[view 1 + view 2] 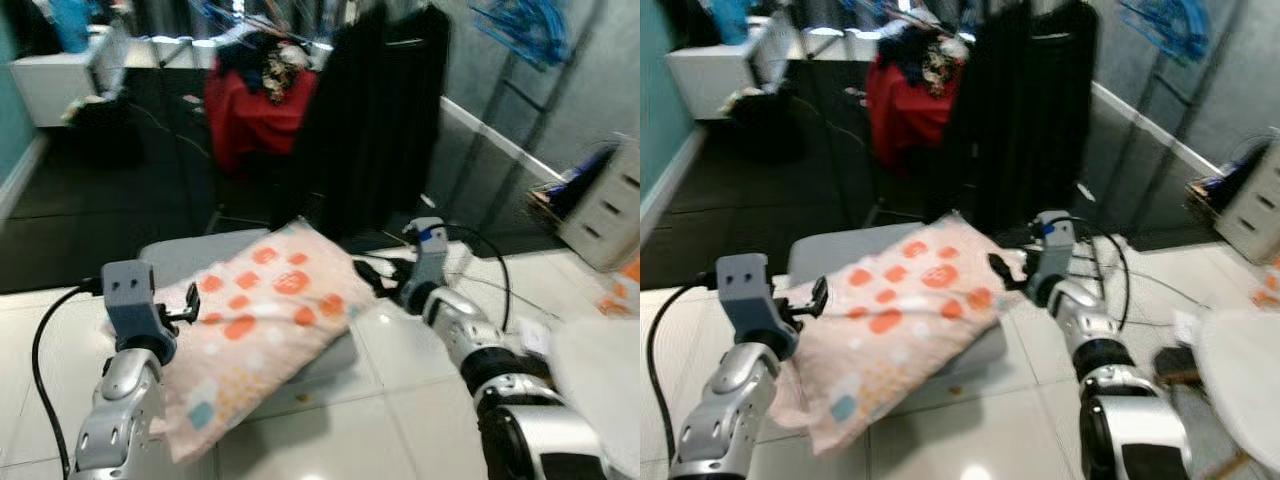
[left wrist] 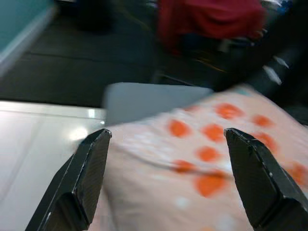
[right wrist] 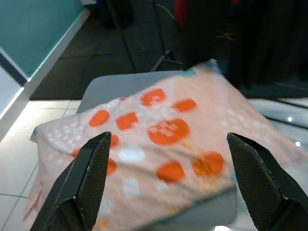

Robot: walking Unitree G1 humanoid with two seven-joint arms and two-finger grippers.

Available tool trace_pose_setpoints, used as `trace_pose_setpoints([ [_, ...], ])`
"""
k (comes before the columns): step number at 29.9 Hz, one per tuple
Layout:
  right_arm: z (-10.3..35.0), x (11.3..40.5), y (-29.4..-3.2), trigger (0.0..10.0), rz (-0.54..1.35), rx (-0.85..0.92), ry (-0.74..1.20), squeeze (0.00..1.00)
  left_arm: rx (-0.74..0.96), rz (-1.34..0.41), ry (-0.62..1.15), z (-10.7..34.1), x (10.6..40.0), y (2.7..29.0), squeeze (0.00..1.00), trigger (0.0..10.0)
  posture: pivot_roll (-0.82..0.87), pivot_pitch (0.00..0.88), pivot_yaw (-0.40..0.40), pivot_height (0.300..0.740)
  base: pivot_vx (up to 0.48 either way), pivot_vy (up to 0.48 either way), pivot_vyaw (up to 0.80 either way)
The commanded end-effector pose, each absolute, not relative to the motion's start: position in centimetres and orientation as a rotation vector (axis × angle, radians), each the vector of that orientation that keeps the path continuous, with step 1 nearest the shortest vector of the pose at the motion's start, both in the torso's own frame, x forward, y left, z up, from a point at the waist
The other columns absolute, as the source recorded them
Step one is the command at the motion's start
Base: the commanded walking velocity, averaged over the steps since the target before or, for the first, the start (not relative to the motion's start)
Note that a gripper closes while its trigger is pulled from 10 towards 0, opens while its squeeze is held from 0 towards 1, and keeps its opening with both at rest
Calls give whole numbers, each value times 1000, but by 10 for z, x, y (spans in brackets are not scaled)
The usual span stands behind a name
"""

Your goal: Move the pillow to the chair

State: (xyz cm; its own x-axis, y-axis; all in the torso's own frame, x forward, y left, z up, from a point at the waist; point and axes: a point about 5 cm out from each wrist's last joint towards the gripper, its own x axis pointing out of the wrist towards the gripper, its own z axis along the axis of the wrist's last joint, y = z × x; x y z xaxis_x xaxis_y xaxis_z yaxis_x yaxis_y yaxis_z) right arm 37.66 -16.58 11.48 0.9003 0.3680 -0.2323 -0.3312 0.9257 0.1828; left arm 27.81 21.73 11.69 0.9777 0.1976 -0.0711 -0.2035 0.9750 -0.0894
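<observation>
Silver left arm, at the left: the left gripper (image 1: 187, 308) sits at the near left edge of the pillow (image 1: 262, 318), its black fingers (image 2: 86, 178) spread wide and closed on nothing. Centre: the pink pillow with orange dots lies on the grey chair seat (image 1: 190, 252), overhanging its front edge. Right: the right gripper (image 1: 1002, 272) is at the pillow's far right corner, fingers (image 3: 84, 180) likewise wide apart. Behind stand a red garment (image 1: 255, 115) and dark clothes (image 1: 375, 110).
</observation>
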Motion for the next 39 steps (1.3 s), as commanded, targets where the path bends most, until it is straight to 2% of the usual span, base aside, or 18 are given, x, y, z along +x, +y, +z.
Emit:
trace_pose_setpoints([
  [1,109,375,-165,10000,368,114,301,0,-90,207,75,115,276,218,0,10000,-158,0,-83,740,352,0,0],
  [6,107,373,-166,10000,388,122,309,0,-98,202,75,114,275,216,0,10000,-164,0,-82,740,350,0,0],
  [11,98,369,-175,10000,333,185,404,0,-129,172,42,121,277,209,0,10000,-165,0,-82,720,0,0,0],
  [21,94,368,-185,10000,252,208,436,0,-124,175,46,121,277,210,0,10000,-162,0,-84,690,0,0,0],
  [22,94,368,-187,10000,233,273,438,0,-118,173,40,123,277,211,0,10000,-157,0,-83,685,0,0,0],
  [23,93,367,-189,10000,203,415,441,0,-108,169,29,127,277,211,0,10000,-154,0,-82,680,0,0,0],
  [24,93,367,-189,10000,203,415,441,0,-108,169,29,127,277,211,0,10000,-154,0,-82,680,0,0,0],
  [27,87,363,-197,10000,122,664,442,0,-70,160,6,134,278,213,0,10000,-146,4,-79,665,0,0,0],
  [31,80,358,-208,10000,29,698,457,0,-43,152,-2,139,277,214,0,10000,-136,13,-78,650,0,0,0],
  [39,71,354,-209,10000,-8,682,487,0,5,134,-2,141,275,216,0,10000,-128,11,-71,625,0,0,0],
])
